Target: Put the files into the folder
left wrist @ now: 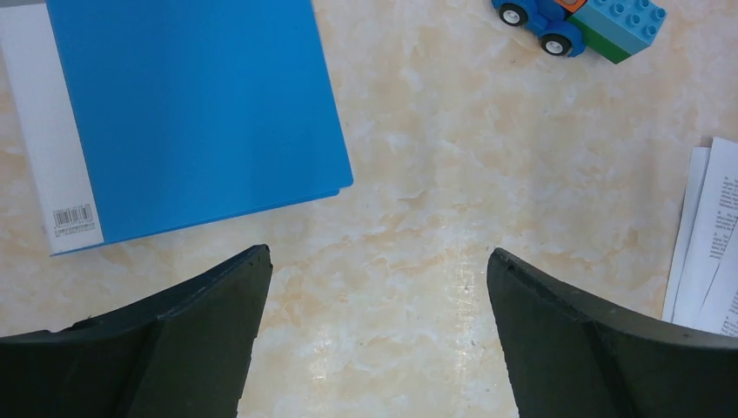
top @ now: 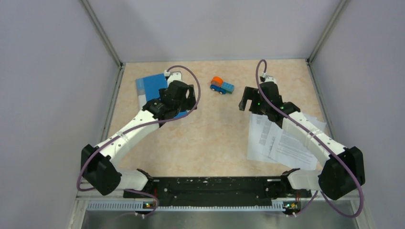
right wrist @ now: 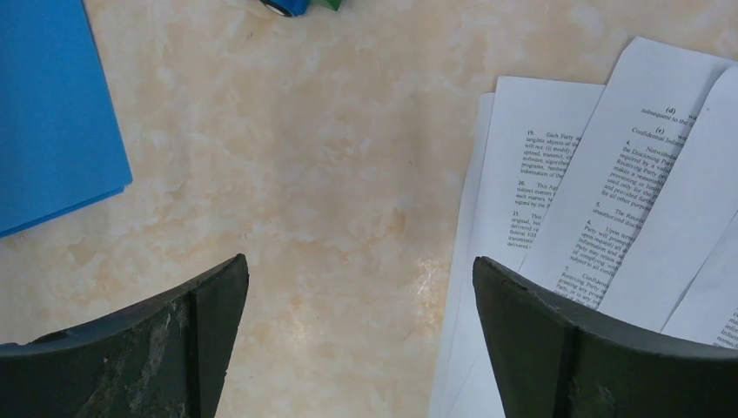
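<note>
Left gripper (left wrist: 376,292) and right gripper (right wrist: 358,300): jaws wide apart, both empty. Blue folder (left wrist: 191,113) lies closed, left of the toy truck (top: 222,86); files (right wrist: 600,200) lie fanned to the truck's right. Advise you lift the folder's cover first, then square the sheets before gripping.

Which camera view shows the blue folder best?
The left wrist view: the folder is large and closed, with its pale spine strip and barcode clear. The top view shows it small, partly under the left arm; the right wrist view shows only one corner.
</note>
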Motion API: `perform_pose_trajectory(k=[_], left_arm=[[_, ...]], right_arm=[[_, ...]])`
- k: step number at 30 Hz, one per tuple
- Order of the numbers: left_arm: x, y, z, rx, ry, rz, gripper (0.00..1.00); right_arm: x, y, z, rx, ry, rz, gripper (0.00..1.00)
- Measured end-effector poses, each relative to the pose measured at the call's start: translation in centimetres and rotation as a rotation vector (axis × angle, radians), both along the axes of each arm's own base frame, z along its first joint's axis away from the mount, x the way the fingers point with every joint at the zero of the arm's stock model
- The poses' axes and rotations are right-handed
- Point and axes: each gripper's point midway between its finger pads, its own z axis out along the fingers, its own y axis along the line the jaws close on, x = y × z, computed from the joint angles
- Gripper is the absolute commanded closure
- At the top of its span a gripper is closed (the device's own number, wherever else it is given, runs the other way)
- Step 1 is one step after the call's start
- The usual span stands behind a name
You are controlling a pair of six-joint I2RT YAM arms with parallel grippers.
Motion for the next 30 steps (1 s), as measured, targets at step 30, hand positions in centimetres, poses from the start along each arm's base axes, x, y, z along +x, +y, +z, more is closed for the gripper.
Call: perform_pose_trajectory(k=[30], left_arm=[[-3.7, 15.5, -13.4, -0.581, 0.078, 0.722, 0.11]], right_arm=[[-1.7, 3.5, -1.6, 0.051, 0.019, 0.125, 0.01]])
